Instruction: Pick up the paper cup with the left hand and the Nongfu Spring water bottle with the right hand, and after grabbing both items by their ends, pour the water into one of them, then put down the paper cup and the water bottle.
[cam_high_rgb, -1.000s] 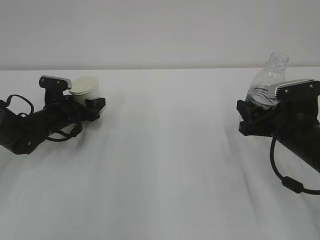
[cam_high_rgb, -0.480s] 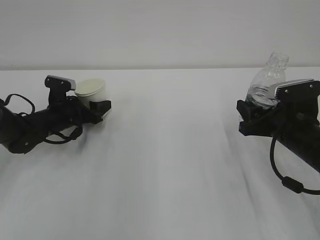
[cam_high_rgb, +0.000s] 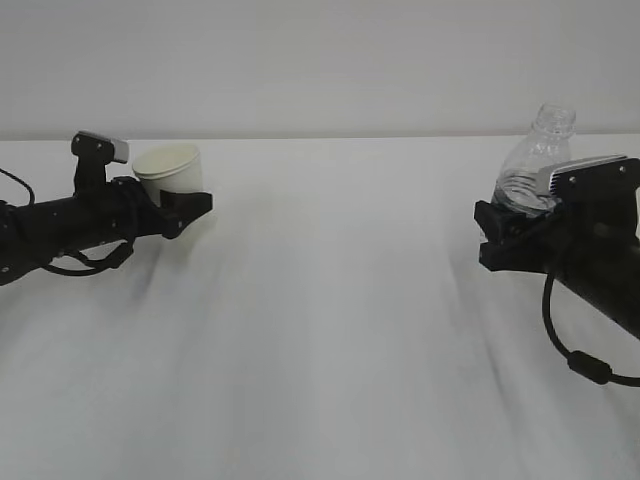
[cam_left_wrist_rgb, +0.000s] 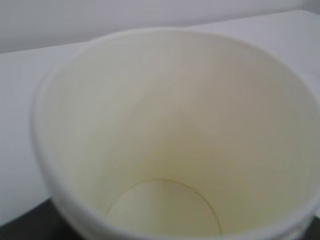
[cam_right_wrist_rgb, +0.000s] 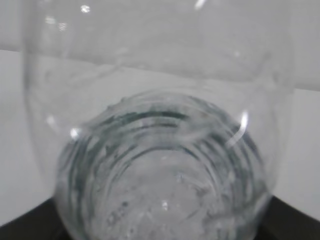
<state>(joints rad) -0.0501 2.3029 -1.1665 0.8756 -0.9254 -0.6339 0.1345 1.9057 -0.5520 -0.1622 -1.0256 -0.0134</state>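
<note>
**A cup in one hand, a bottle in the other**

We see the left hand (cam_high_rgb: 170, 205) clamped on the paper cup (cam_high_rgb: 170, 170), holding it by its lower part. The cup is small and white, with a rolled rim, and it stands nearly straight. It is up off the white bench (cam_high_rgb: 330, 330), on the left side. Looking down into it, we see a pale cream inside and a round bottom.

Far across on the right, we see the right hand (cam_high_rgb: 515, 235) clamped on the Nongfu Spring water bottle (cam_high_rgb: 535, 165), low on its body. The bottle is clear plastic with ribs and has no cap. It leans a little, with its neck pointing up. We see the water (cam_right_wrist_rgb: 165, 200) through the plastic, sitting low in the bottle.
</note>
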